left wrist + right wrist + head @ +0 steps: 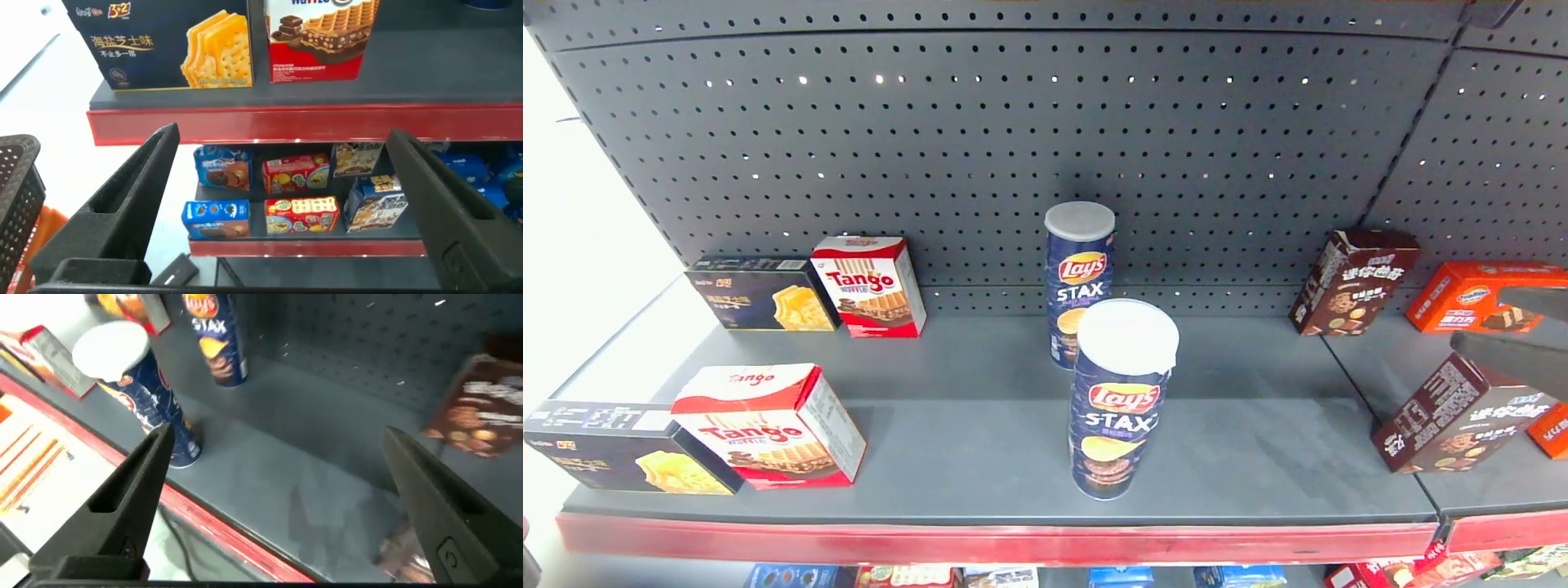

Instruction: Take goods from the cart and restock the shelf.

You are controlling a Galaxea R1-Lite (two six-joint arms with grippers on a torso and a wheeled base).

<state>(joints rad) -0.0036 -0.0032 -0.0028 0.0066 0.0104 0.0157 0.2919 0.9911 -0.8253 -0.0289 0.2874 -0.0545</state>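
Two dark blue chip cans stand upright mid-shelf: the front can [1121, 400] near the red front edge, the back can [1079, 282] close to the pegboard. My right gripper [1515, 327] hovers at the shelf's right side, open and holding nothing. In the right wrist view it [278, 433] hangs over bare shelf, with the front can [143, 392] and back can [216, 339] off to one side. My left gripper [282, 135] is open and holds nothing, low in front of the shelf's red front edge [245, 122].
Wafer and cracker boxes [768, 425] stand at the shelf's left, two deep. Brown biscuit boxes [1454, 420] and orange boxes [1478, 294] stand at the right. Lower shelves hold small boxes [298, 192]. A dark mesh basket [16, 204] is beside the left gripper. The grey shelf floor [964, 425] lies between the groups.
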